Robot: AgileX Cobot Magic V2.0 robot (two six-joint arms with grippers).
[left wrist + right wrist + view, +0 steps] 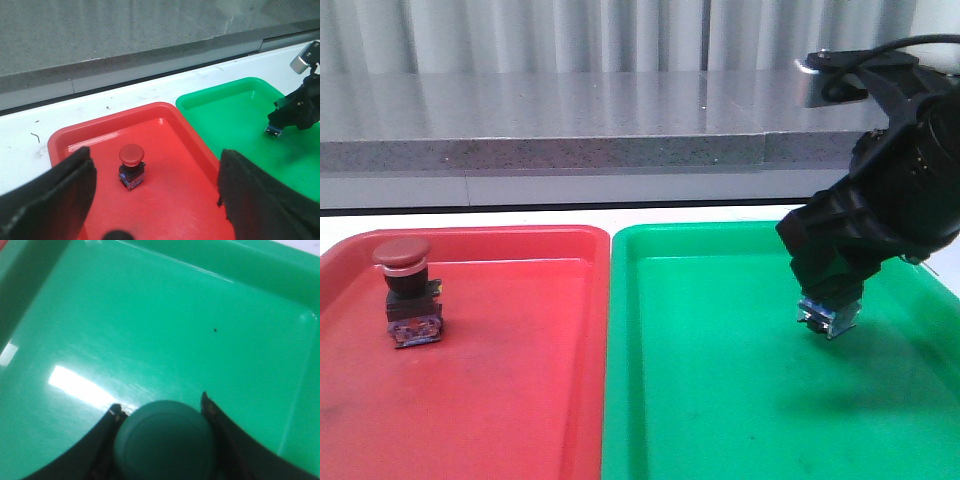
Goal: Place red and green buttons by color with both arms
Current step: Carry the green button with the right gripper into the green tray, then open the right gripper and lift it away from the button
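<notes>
Showing two trays side by side on a white bench [470, 215]: one red tray [500, 380] on the robot's left and one green tray [720, 400] on its right, their long rims touching or nearly so. Two push buttons are present, one per colour. The red button [408, 292], a dark red mushroom cap on a black body with a bluish base, stands upright inside the red tray near its far left part; nothing else lies in that tray. The green button [165, 440] is clamped between the fingers of the right tool [832, 318], its green cap facing the wrist camera and its bluish base showing below the fingertips in the front view. It hangs just above the floor of the green tray, toward that tray's right side; whether the base touches the floor cannot be told. The left tool [150, 200] hovers over the near end of the red tray with its fingers [55, 195] spread wide apart, holding nothing.
</notes>
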